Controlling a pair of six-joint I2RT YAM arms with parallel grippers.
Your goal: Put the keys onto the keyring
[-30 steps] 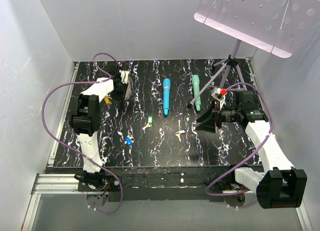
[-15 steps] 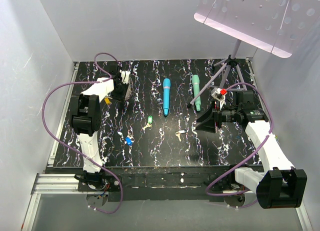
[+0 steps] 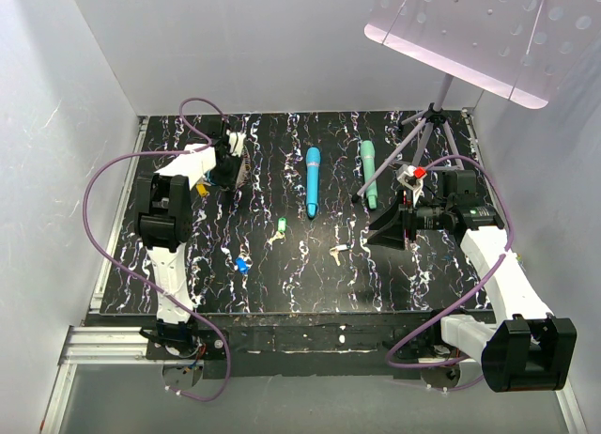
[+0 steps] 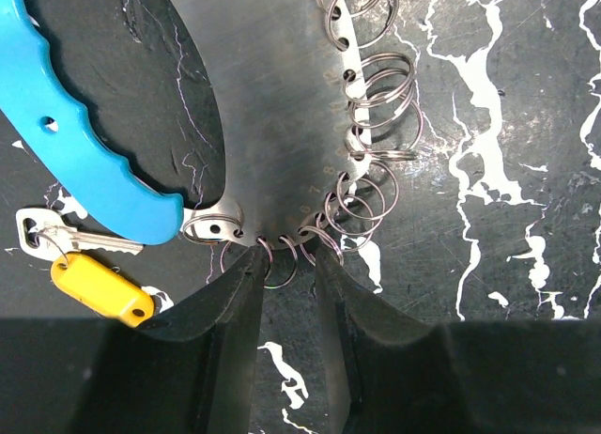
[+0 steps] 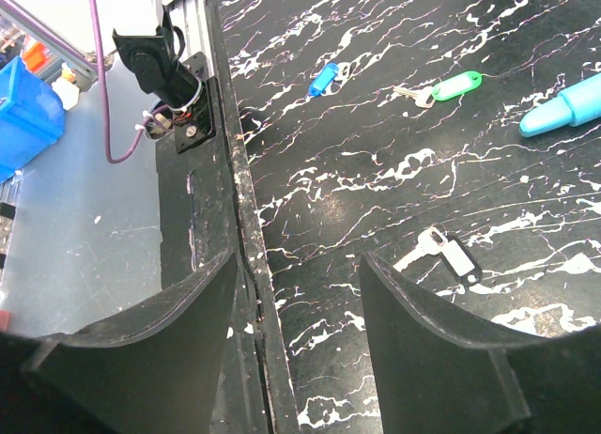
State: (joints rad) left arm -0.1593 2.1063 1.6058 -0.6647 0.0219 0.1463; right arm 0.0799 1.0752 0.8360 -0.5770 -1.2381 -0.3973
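As left gripper [image 4: 287, 255] straddles it | keyring [image 4: 272, 124] edge between its fingertips [image 4: 246, 276]

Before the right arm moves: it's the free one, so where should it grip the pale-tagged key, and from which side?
Probably its pale tag, bulkier than the thin metal key. Come straight down, the open right gripper closing across the tag's short width, since it lies flat.
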